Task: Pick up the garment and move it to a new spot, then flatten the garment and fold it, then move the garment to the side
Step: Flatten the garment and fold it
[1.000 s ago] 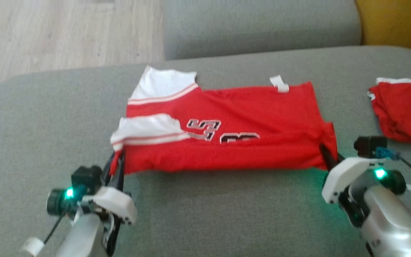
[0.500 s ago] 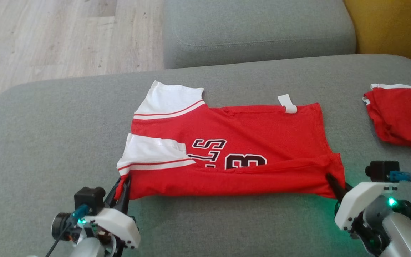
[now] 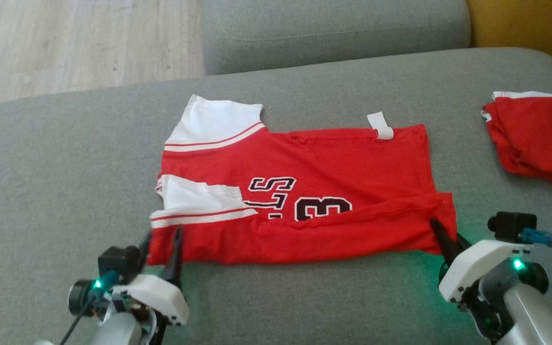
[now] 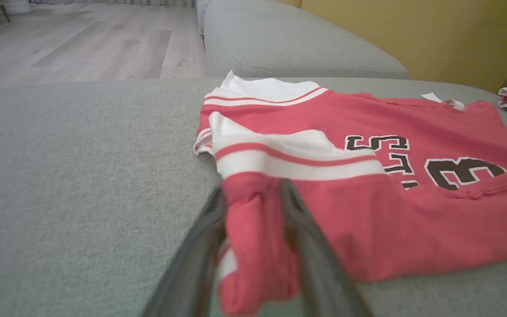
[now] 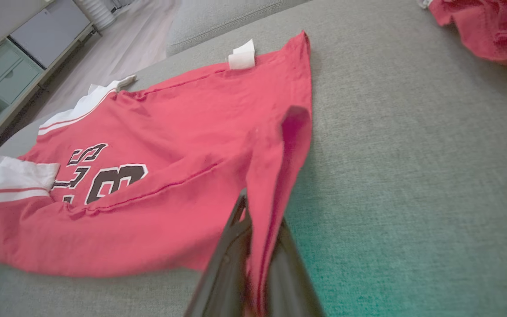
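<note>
Jersey (image 3: 304, 191): lies folded at mid-cushion (image 3: 65, 158), white sleeves toward the cushion's left, number print upward.

Left gripper (image 3: 161, 235): at the cushion's near left. Fingers (image 4: 196, 251) stand apart, with the jersey's near-left corner bunched loosely between them.

Right gripper (image 3: 435, 225): at the cushion's near right. Fingers (image 5: 231, 255) are together, clamped on the jersey's near-right hem corner, which is lifted into a ridge.

Red cloth (image 3: 534, 139): crumpled at the cushion's right edge, well apart from the jersey.

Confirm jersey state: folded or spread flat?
Folded. The jersey has its near edge doubled over, covering part of the number, one white sleeve lying on top.
</note>
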{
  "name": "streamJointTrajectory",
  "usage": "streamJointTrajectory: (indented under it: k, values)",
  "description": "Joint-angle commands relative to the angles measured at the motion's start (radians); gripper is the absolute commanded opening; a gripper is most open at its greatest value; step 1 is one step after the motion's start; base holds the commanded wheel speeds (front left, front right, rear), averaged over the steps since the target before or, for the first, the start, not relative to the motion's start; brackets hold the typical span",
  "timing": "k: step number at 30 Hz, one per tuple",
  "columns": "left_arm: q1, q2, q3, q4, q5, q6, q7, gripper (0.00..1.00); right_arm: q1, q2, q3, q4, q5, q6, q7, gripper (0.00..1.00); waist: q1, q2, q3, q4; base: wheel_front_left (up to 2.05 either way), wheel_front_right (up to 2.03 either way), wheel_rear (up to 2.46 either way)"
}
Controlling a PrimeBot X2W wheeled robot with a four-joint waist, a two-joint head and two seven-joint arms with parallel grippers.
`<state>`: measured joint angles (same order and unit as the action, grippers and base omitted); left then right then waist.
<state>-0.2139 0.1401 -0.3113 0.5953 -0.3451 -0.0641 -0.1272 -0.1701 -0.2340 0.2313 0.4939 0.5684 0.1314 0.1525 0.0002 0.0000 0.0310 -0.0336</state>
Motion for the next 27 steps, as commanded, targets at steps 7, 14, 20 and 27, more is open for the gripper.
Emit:
streamJointTrajectory:
  k: [7, 14, 20, 27]
  values:
    - [-0.131, 0.034, 0.043, -0.021, 0.005, 0.01, -0.083, 1.0, -0.079, 0.01, -0.031, -0.074, -0.053, -0.001, -0.115, 1.0, -0.0002, 0.0, 0.041, -0.034, 0.0, 0.0, 0.0]
    - [-0.231, 0.078, 0.072, -0.114, 0.029, 0.012, -0.124, 1.0, -0.137, 0.023, -0.084, -0.132, -0.104, -0.001, -0.235, 1.0, -0.0002, 0.0, 0.098, -0.075, 0.0, 0.0, 0.0]
    - [-0.427, 0.153, 0.038, -0.103, 0.064, -0.029, -0.038, 1.0, -0.22, 0.033, -0.118, -0.17, -0.141, -0.001, -0.255, 1.0, -0.0002, 0.0, 0.2, -0.115, 0.0, 0.0, 0.0]
    - [-0.693, 0.253, -0.039, 0.056, 0.061, -0.064, 0.142, 1.0, -0.335, 0.049, -0.11, -0.199, -0.155, -0.001, -0.261, 1.0, -0.0002, 0.0, 0.332, -0.181, 0.0, 0.0, 0.0]
